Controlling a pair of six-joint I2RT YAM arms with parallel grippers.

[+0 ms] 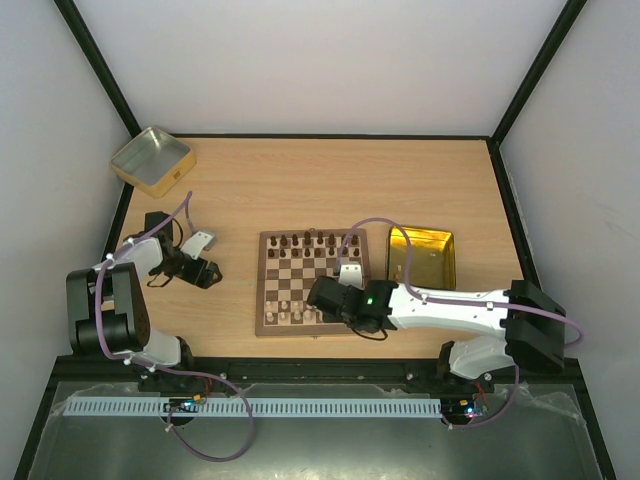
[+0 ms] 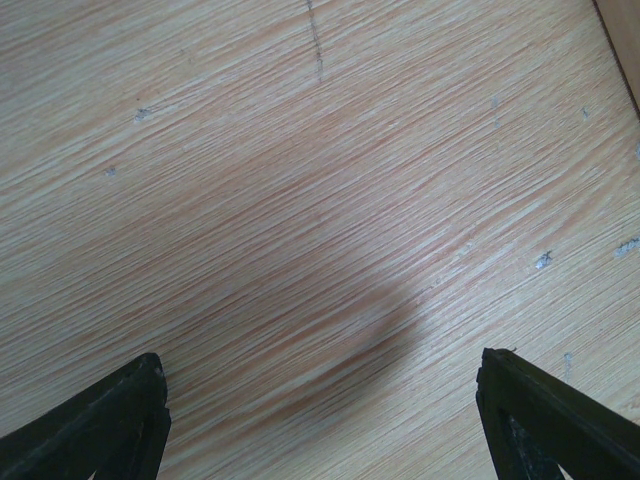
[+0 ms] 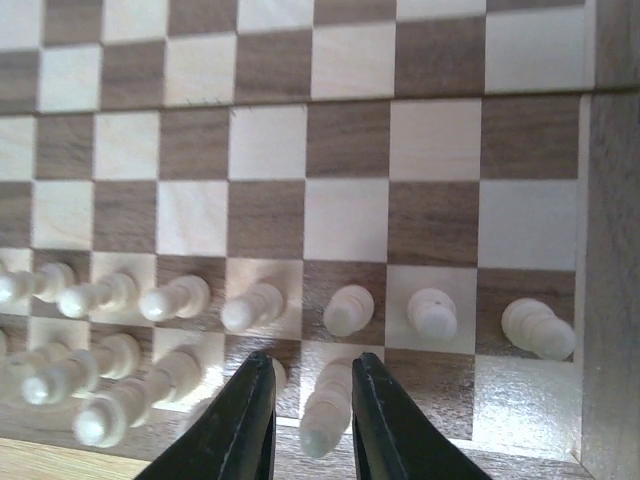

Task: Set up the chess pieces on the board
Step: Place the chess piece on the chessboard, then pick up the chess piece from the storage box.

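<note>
The right gripper (image 3: 313,362) hovers low at the near edge of the board (image 3: 610,250), fingers (image 3: 245,420) narrow around a cream chess piece (image 3: 325,415) in the back rank. Gripped or merely bracketed, I cannot tell. The cream pawns (image 3: 348,308) beyond the fingertips look lined up, and two back-rank squares right of the fingers sit bare. Nearly done, I'd say. The left gripper (image 2: 320,358) hangs wide open over the table (image 2: 300,150).

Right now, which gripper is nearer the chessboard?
Right. The right gripper hangs over the near rows of the chessboard, among the white pieces. The left gripper sits over bare table, off the board's left side.
</note>
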